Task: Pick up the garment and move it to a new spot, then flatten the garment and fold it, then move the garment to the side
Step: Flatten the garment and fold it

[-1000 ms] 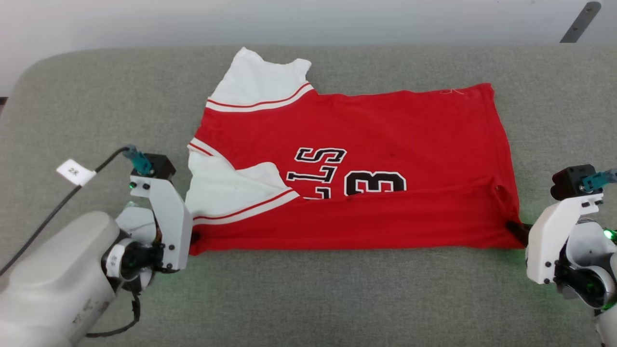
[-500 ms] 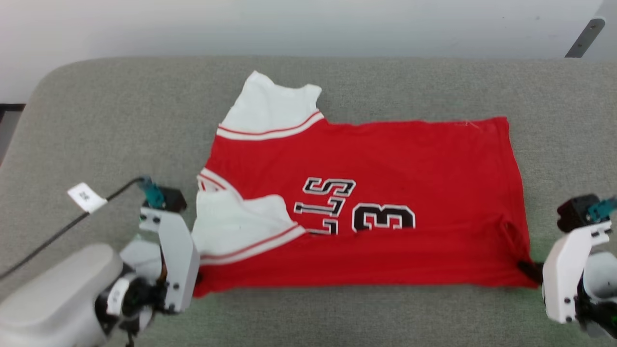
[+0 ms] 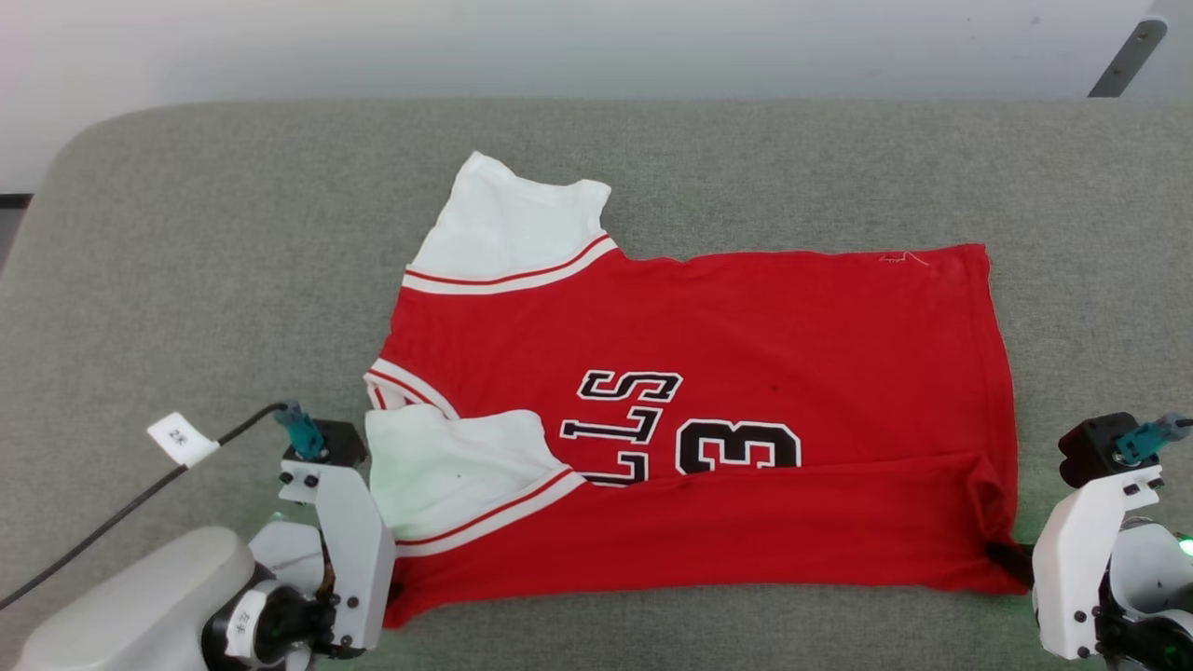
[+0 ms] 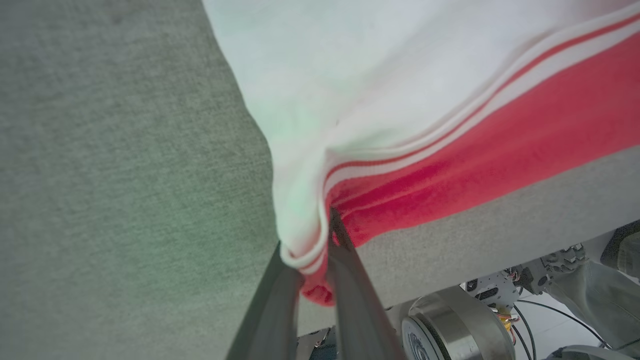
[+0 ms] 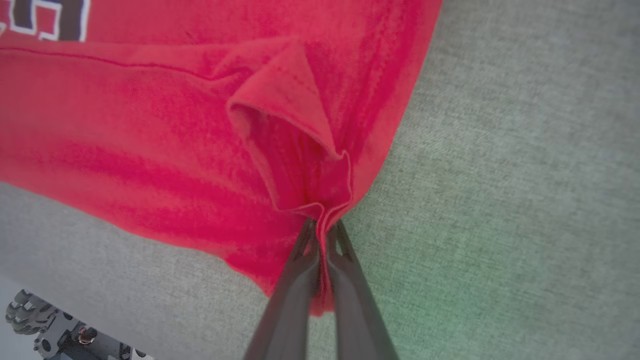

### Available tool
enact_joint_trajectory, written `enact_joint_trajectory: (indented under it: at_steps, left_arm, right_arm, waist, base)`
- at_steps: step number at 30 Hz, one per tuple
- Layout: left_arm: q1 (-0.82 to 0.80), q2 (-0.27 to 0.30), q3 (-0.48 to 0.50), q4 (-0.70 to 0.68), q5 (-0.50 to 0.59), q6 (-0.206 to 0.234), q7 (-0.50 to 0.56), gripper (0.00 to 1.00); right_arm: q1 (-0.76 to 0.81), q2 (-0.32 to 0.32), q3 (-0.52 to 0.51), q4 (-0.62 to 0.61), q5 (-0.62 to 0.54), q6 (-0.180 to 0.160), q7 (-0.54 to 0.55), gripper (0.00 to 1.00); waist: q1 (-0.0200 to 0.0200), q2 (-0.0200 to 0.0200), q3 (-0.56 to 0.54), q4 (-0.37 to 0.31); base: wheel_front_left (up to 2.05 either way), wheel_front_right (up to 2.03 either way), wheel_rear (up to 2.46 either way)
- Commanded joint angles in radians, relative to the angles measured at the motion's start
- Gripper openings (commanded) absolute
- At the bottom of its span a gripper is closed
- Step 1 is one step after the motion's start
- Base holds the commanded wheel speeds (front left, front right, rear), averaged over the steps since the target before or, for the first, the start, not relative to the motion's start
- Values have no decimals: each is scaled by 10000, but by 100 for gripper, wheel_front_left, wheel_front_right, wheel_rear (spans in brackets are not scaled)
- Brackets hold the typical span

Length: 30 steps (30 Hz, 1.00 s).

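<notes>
The garment, a red shirt with white sleeve ends and black lettering, lies partly folded on the grey table, its near long edge doubled over. My left gripper is shut on the garment's near left corner, where the white sleeve cloth and red hem bunch between the fingers. My right gripper is shut on the near right corner, with red folds gathered at its fingertips.
The table's padded grey surface runs free to the left, right and behind the garment. Its near edge lies close under both grippers, with the robot's base below it. A tagged cable trails from the left wrist.
The grippers have drawn the garment toward the table's near edge, so it sits lower in the picture than one second ago. Both grippers keep their hold on the garment's near corners; the fold looks the same.
</notes>
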Motion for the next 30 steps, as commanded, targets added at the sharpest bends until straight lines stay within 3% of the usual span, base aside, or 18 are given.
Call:
enact_joint_trajectory:
  at_steps: [1, 2, 3, 4, 5, 7, 8, 9, 10, 20, 24, 30]
  left_arm:
    - [170, -153, -14, 180, -100, -90, -63, 15]
    - [194, -220, -25, 313, -108, -151, -110, 23]
    - [193, -266, -26, 416, -106, -179, -148, 45]
    - [176, -314, -19, 533, -99, -229, -194, 80]
    - [138, -342, -10, 613, -103, -253, -207, 100]
    - [-10, -304, 53, 742, -72, -299, -236, 100]
    - [-90, -249, 76, 767, 12, -306, -265, 100]
    - [-169, -193, 116, 769, 66, -338, -268, 100]
    - [-238, -138, 166, 779, 25, -302, -222, 100]
    - [-1634, 517, 786, 360, 440, -227, -142, 100]
    - [-2405, 450, 1035, 580, 888, -546, -563, 100]
    - [-3497, 98, 1269, 1672, 1622, -1331, -1571, 100]
  right_arm:
    - [5, 98, 72, 136, -77, -11, -17, 0]
    - [-13, 142, 121, 191, -121, -11, -20, 0]
    - [-35, 168, 173, 211, -171, -11, -30, 0]
    - [-68, 209, 203, 232, -169, -11, -70, 0]
    - [-114, 233, 224, 245, -158, -11, -80, 0]
    - [-196, 203, 231, 231, -217, -11, -159, 36]
    - [-209, 166, 248, 214, -212, -11, -161, 44]
    - [-232, 101, 255, 189, -246, -11, -178, 64]
    - [-253, 63, 221, 171, -287, -13, -218, 100]
    - [-356, 101, -297, -680, -326, -11, -554, 100]
    - [-549, 370, -977, -1330, -616, -11, -1333, 100]
    - [-876, 1099, -1627, -2418, -1369, -11, -3325, 100]
  waist:
    - [0, 0, 34, -31]
    - [0, 0, 49, -45]
    - [0, 0, 76, -65]
    - [0, 0, 96, -77]
    - [0, 0, 110, -87]
    - [0, 0, 139, -115]
    - [0, 0, 149, -134]
    - [0, 0, 155, -149]
    - [0, 0, 153, -162]
    - [0, 0, 250, -507]
    - [0, 0, 426, -736]
    - [0, 0, 791, -1221]
  base:
    - [0, 0, 0]
    - [0, 0, 0]
    - [0, 0, 0]
    - [0, 0, 0]
    - [0, 0, 0]
    - [0, 0, 0]
    - [0, 0, 0]
    - [0, 0, 0]
    - [0, 0, 0]
    - [0, 0, 0]
    - [0, 0, 0]
    - [0, 0, 0]
